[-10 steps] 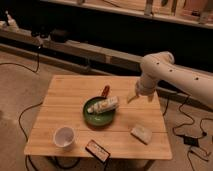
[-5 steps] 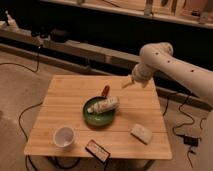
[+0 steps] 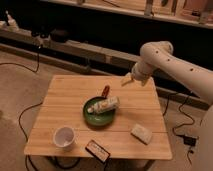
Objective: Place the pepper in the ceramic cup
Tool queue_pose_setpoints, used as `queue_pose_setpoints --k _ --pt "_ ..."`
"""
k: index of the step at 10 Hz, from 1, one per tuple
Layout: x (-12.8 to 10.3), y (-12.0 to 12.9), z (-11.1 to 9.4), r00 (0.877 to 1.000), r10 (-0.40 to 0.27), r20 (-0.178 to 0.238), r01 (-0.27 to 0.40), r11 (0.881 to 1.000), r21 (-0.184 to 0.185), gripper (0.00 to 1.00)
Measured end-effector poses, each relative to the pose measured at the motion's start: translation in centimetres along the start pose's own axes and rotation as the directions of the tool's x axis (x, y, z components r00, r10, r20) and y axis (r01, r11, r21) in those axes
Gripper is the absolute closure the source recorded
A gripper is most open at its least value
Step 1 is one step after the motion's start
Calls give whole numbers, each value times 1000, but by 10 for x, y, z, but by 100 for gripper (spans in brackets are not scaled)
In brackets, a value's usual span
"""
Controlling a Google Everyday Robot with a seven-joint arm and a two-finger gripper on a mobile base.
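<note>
Approaching the small slender dark-red pepper (image 3: 105,91) is, in our judgement, the step in hand. The pepper lies on the light wooden slatted table (image 3: 70,97), just behind the far rim of the round dark green bowl (image 3: 94,120). It is well apart from the small round white ceramic cup (image 3: 64,136), which stands upright near the front left corner. The pale two-finger gripper (image 3: 127,79) hangs above the far right part of the table, to the right of the pepper and clear of it, with its jaws wide and nothing between them. We bring the gripper directly over the pepper and turn the wrist so that the jaws close across its thin width, not along its length. We descend on the side away from the bowl, because the rim and the pale cream bottle-shaped object (image 3: 104,105) lying in the bowl leave little room there. We grip at mid-length, since so slim a thing may roll or pivot out. We lift high enough to pass over the bowl and bottle, then travel to the cup. We lower close to its mouth before releasing, keeping clear of the dark flat rectangular item (image 3: 97,150) beside it.
</note>
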Motion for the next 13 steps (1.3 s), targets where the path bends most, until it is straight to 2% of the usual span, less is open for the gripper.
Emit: queue_pose_setpoints --k 2,4,5,7,9,13 --pt "-2 0 1 1000 5 -1 -5 1000 -5 28" --pt "-18 19 18 1000 11 1 -11 999 -33 28" --pt "-28 30 31 1000 24 2 -24 999 -32 28" --pt "-42 33 56 998 65 8 -65 998 3 28" --pt "-56 53 87 995 102 4 -102 995 12 28" --pt "-71 83 130 989 145 2 -144 989 -19 28"
